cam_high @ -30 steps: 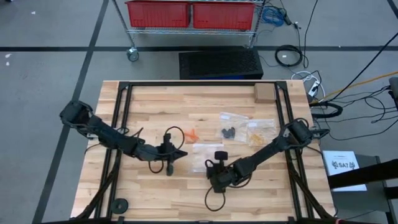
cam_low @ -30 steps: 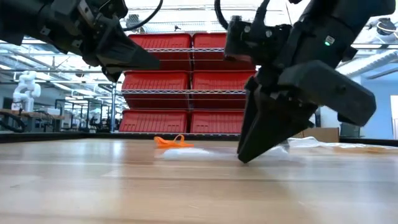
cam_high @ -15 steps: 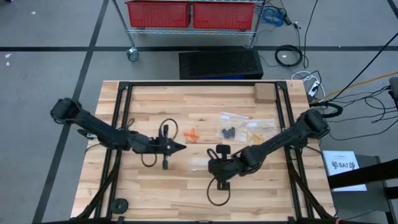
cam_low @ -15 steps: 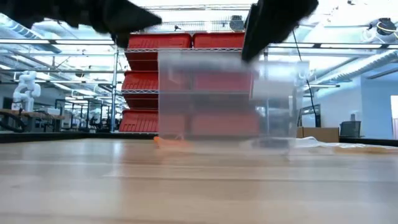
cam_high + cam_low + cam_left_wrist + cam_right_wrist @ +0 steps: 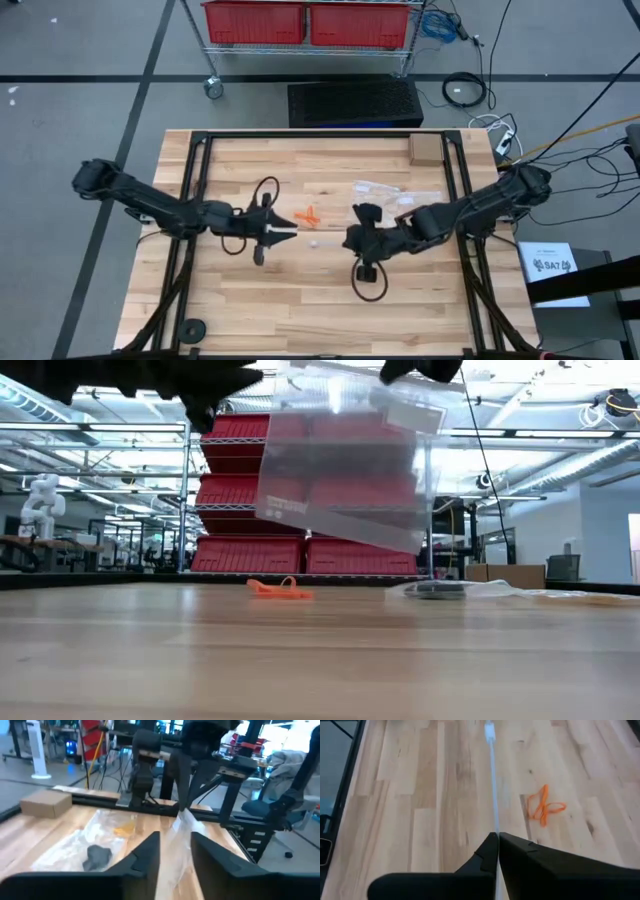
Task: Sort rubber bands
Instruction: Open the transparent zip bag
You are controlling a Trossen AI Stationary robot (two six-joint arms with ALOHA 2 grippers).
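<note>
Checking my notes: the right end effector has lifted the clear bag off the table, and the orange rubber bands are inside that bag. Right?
Not quite. The right end effector does hold the clear bag up, but the orange rubber bands lie loose on the table, outside it, as the low view shows.

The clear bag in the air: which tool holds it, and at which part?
The right tool, shut, pinches the clear plastic bag at its top edge. The left tool is open beside the bag and holds nothing.
</note>
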